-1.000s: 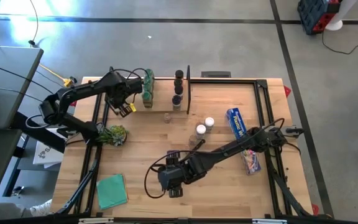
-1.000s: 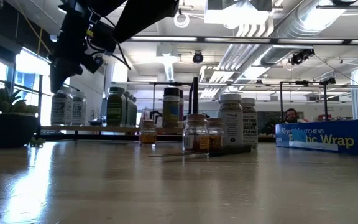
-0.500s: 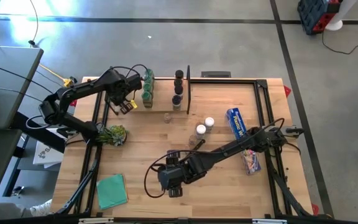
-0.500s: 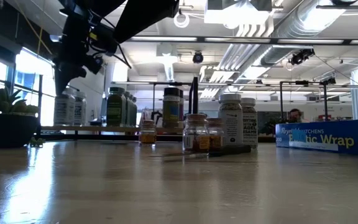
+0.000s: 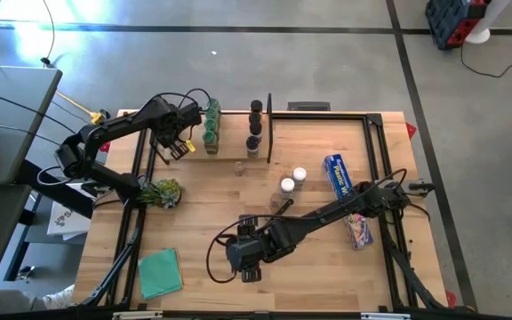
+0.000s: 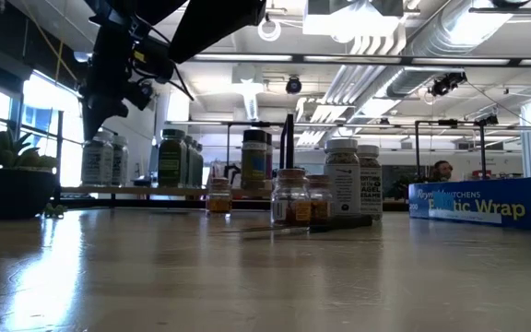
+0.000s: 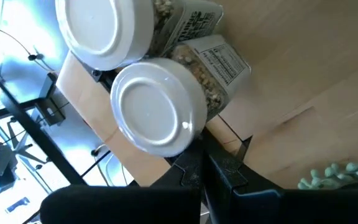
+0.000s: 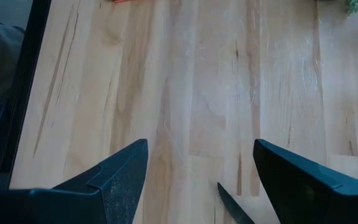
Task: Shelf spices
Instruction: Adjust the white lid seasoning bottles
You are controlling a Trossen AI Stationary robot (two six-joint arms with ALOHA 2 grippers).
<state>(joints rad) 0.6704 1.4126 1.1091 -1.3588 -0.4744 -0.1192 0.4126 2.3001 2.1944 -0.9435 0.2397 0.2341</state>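
High view shows my left gripper pressed together and empty over the shelf's left end, just beside two white-capped jars I judge already placed. My right gripper rests spread over bare table. Loose jars wait mid-table; the plastic wrap box and plant sit well clear.

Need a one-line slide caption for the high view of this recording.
Left gripper, shut and empty, hovers beside spice jars on the shelf; right gripper waits open over the table's near side.
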